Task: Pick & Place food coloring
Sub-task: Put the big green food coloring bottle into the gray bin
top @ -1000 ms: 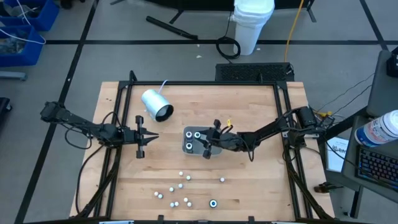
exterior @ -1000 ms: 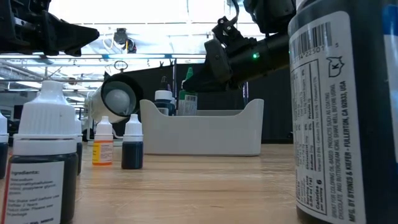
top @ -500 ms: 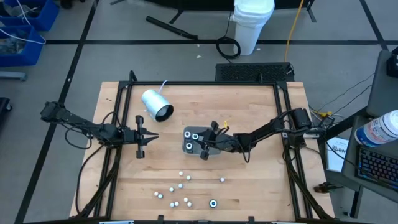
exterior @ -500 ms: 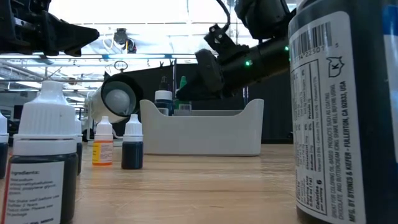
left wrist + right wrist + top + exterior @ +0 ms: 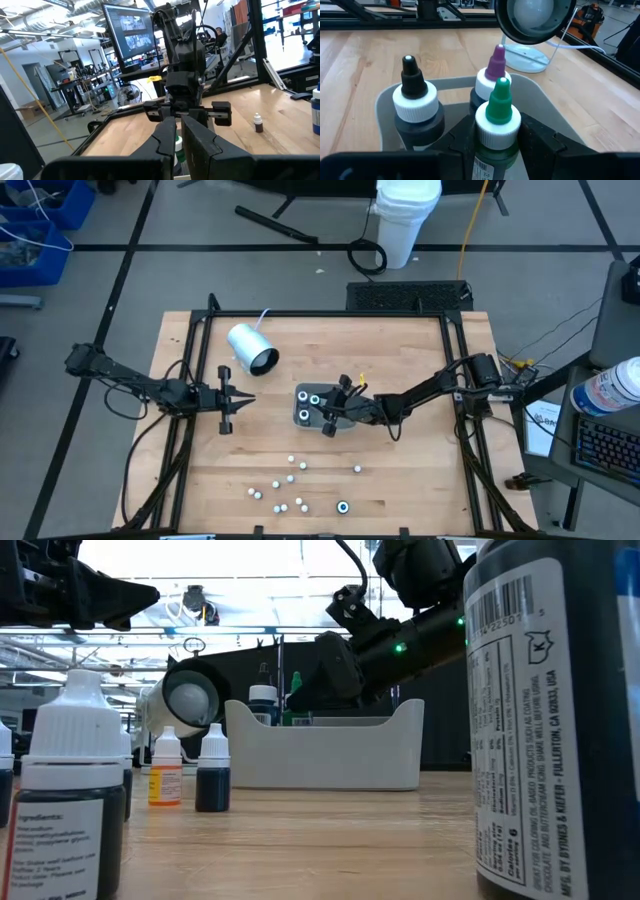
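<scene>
A shallow grey tray (image 5: 308, 406) sits mid-table and holds two food coloring bottles, one with a black tip (image 5: 412, 97) and one with a purple tip (image 5: 493, 75). My right gripper (image 5: 333, 412) reaches over the tray from the table's right. It is shut on a third bottle with a green tip and white cap (image 5: 498, 116), which also shows in the low view (image 5: 297, 700). Several more tiny bottles (image 5: 290, 485) stand loose near the table's near edge. My left gripper (image 5: 243, 400) waits shut, left of the tray, holding nothing. My right gripper pinches the green-tipped bottle between its two fingers (image 5: 535, 137), on the body just under the white cap (image 5: 496, 150). The fingers come from the table's right, nearly level and slanting slightly down. The bottle stands upright inside the tray's outline. The tray wall and the fingers hide its base.
A white-and-grey cylinder with a cord (image 5: 252, 348) lies on its side at the far left of the tray. Big in the low view stand loose bottles (image 5: 75, 800) and a dark one (image 5: 555, 720). Black frame rails (image 5: 190, 360) run along the table's sides.
My right gripper has sunk a little and moved slightly toward the table's left with the green-tipped bottle. The bottle stays upright, and it now stands lower against the tray's rim than before. My left arm has kept still.
</scene>
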`<state>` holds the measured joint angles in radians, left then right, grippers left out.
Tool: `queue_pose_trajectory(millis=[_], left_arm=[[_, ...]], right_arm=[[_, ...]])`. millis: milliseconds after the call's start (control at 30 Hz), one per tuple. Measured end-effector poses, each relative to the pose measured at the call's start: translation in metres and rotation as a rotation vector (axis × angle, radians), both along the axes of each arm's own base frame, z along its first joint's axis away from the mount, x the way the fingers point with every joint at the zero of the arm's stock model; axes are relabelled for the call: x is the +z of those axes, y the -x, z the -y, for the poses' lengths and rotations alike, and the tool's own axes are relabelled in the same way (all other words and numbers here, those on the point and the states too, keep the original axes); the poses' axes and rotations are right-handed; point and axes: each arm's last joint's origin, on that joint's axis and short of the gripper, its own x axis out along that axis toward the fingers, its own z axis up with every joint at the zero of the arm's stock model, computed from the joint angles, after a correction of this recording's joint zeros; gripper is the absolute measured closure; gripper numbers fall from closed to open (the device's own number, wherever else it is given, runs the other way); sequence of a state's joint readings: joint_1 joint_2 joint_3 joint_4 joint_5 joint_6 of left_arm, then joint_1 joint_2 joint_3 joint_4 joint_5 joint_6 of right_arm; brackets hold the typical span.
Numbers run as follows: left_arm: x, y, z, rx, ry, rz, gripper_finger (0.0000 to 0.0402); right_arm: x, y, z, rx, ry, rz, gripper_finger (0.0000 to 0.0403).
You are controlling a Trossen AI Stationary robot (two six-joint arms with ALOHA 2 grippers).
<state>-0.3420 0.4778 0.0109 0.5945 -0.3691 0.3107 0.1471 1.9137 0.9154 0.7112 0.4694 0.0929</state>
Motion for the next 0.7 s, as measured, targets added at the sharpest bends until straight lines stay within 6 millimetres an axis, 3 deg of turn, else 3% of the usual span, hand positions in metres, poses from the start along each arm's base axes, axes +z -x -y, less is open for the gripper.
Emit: queue_pose_trajectory(millis=[700], left_arm=[[0.0, 0.0, 0.0, -0.001, 0.006, 0.0, 0.0364]], right_arm=[[-0.015, -0.005, 0.003, -0.015, -0.003, 0.024, 0.0286]])
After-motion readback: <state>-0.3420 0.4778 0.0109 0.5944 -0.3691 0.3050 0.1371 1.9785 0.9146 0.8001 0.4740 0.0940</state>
